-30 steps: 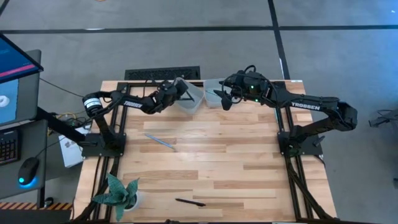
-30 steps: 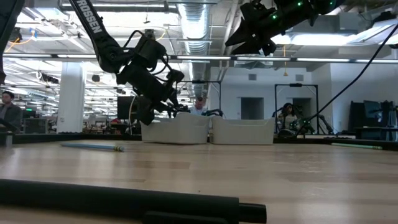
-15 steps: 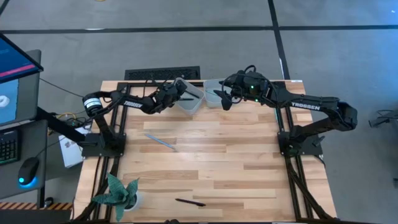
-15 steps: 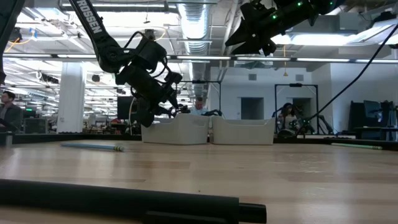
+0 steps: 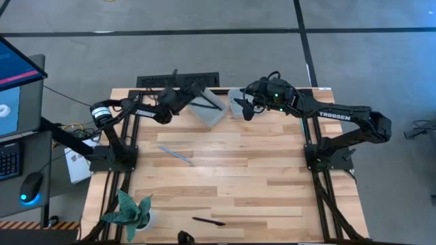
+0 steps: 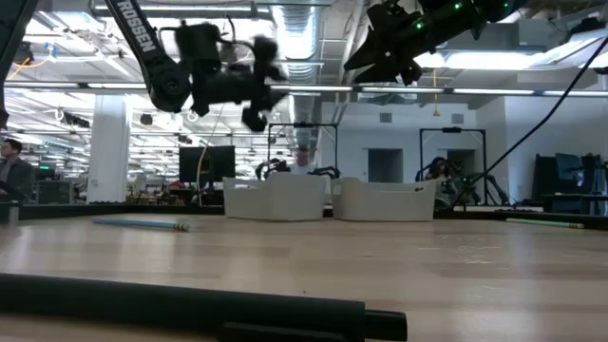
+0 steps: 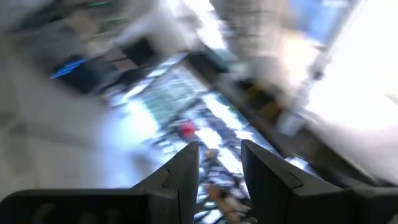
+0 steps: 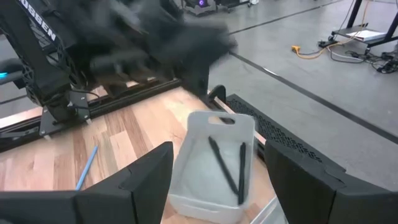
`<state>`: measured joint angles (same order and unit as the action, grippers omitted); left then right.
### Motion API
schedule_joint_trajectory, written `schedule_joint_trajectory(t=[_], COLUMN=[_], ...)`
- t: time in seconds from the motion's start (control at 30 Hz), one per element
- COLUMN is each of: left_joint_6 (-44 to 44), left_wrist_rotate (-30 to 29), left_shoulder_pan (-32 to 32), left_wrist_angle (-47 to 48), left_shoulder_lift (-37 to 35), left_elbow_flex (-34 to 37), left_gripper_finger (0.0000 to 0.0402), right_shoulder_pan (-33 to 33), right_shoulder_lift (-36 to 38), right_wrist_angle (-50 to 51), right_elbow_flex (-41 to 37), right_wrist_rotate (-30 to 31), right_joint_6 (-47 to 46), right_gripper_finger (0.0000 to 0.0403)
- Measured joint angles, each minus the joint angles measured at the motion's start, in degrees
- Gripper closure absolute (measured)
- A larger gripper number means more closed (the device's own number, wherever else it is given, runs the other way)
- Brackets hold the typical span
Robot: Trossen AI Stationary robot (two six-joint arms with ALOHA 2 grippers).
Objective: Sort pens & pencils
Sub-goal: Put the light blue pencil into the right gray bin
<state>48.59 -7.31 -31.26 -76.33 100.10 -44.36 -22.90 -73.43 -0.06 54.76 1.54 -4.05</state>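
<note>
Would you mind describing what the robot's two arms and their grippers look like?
Both arms are dark, nearly black, jointed links on black frame stands. The right arm carries white TROSSEN lettering and small green lights near its wrist, with black cables looping over it. The left arm has a white band at its elbow joint. The right gripper has two broad, flat, dark fingers.

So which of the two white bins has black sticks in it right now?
The left white bin, nearer the left gripper: the right wrist view shows two black sticks lying inside. The right bin sits mostly hidden under the right gripper.

Pens & pencils [image 5: 176,154] scattered, some binned.
</note>
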Motion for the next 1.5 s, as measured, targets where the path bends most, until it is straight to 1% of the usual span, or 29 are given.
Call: schedule_joint_trajectory(t=[0.03, 0.1, 0.2, 0.3, 0.37, 0.43, 0.57, 0.63, 0.7, 0.77, 0.87, 0.93, 1.03, 1.1, 1.17, 1.23, 1.33, 1.43, 1.5], left_joint_6=[-1.92, -2.4, 0.55, 0.67, 1.58, 2.09, 5.34, 6.6, 5.32, 2.88, 0.59, -1.98, -8.83, -15.02, -22.02, -28.72, -36.13, -40.65, -41.74], left_wrist_rotate=[2.66, 6.9, 8.55, 9.07, 11.39, 17.91, 39.53, 48.42, 53.45, 56.26, 56.82, 56.94, 56.94, 55.31, 51.05, 45.2, 38.06, 34.84, 33.37], left_shoulder_pan=[-0.28, -0.89, -1.88, -2.14, -2.46, -3.66, -7.17, -7.99, -8.0, -7.85, -8.02, -8.18, -8.23, -8.2, -8.18, -8.06, -7.09, -5.75, -4.98], left_wrist_angle=[-3.14, -7.41, -10.19, -10.68, -11.2, -12.33, -11.8, -11.73, -11.61, -11.63, -9.39, -4.97, 6.22, 17.4, 29.84, 41.55, 55.72, 64.28, 68.11], left_shoulder_lift=[-0.04, -0.05, -0.05, -0.05, -0.05, -0.06, -0.72, -1.47, -2.76, -4.51, -7.86, -10.92, -16.55, -21.04, -26.01, -30.88, -37.2, -42.18, -44.69], left_elbow_flex=[0.0, 0.0, 0.0, 0.0, 0.0, 0.0, -0.02, -0.02, -0.02, -0.02, -0.02, -0.02, -0.02, -0.02, -0.02, -0.02, -0.02, -0.02, -0.02], left_gripper_finger=[0.0292, 0.0292, 0.0292, 0.0292, 0.0292, 0.0292, 0.0292, 0.0292, 0.0292, 0.0292, 0.0292, 0.0292, 0.0292, 0.0292, 0.0292, 0.0292, 0.0292, 0.0292, 0.0292], right_shoulder_pan=[0.0, 0.0, 0.0, 0.0, 0.0, 0.09, 0.37, 0.37, 0.34, 0.24, 0.24, 0.27, 0.39, 0.39, 0.42, 0.49, 0.74, 0.79, 0.77], right_shoulder_lift=[0.0, 0.0, -0.02, -0.02, -0.02, -0.02, -0.02, -0.02, -0.02, -0.02, -0.02, -0.02, -0.02, -0.02, -0.02, -0.02, -0.02, -0.02, -0.02], right_wrist_angle=[-0.08, -0.37, -0.35, -0.37, -0.37, -0.35, -0.37, -0.37, -0.59, -1.11, -3.01, -4.48, -6.37, -7.16, -7.52, -8.22, -9.54, -10.95, -11.69], right_elbow_flex=[0.0, 0.0, 0.0, 0.0, 0.0, 0.0, 0.0, 0.0, 0.0, 0.0, 0.0, 0.0, 0.0, 0.0, 0.0, 0.0, 0.0, 0.0, 0.0], right_wrist_rotate=[0.0, 0.0, 0.0, 0.0, -0.01, -0.02, -0.03, -0.11, -0.11, -0.11, -0.11, -0.11, -0.11, -0.11, -0.11, -0.11, 0.01, -0.02, -0.02], right_joint_6=[0.0, 0.02, 0.0, 0.01, 0.0, -0.02, 0.0, 0.01, 0.03, 0.0, 0.01, 0.0, 0.01, -0.03, -0.03, -0.62, -0.99, -1.29, -3.08], right_gripper_finger=[0.0126, 0.0126, 0.0126, 0.0126, 0.0126, 0.0126, 0.0126, 0.0127, 0.0126, 0.0126, 0.0126, 0.0126, 0.0126, 0.0126, 0.0126, 0.0126, 0.0126, 0.0126, 0.0126])
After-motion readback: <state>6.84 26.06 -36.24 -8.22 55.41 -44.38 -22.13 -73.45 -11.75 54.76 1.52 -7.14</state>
